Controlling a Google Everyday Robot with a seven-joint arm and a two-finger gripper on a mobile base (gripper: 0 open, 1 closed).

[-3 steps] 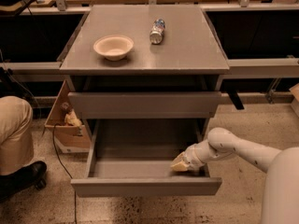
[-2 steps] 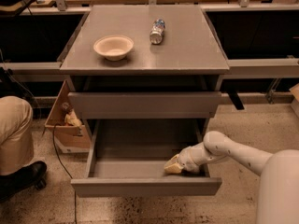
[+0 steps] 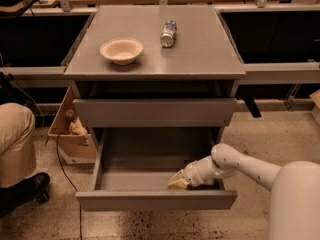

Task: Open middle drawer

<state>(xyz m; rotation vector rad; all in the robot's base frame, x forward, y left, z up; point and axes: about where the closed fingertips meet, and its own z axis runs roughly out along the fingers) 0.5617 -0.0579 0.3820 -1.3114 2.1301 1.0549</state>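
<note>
The grey middle drawer [image 3: 156, 199] is pulled far out of the cabinet, and its inside shows empty. The upper drawer front [image 3: 154, 112] sits above it, partly open. A lower drawer is hidden beneath the open one. My gripper [image 3: 178, 182] is inside the open drawer at its right front, low and just behind the front panel. My white arm [image 3: 235, 165] reaches in from the right.
A beige bowl [image 3: 121, 50] and a can lying on its side [image 3: 168, 33] rest on the cabinet top [image 3: 200, 54]. A cardboard box [image 3: 70, 129] stands on the floor at the left. A person's leg and shoe [image 3: 17, 159] are at the far left.
My gripper has slid left and a little toward the drawer's front panel. The drawer has not moved.
</note>
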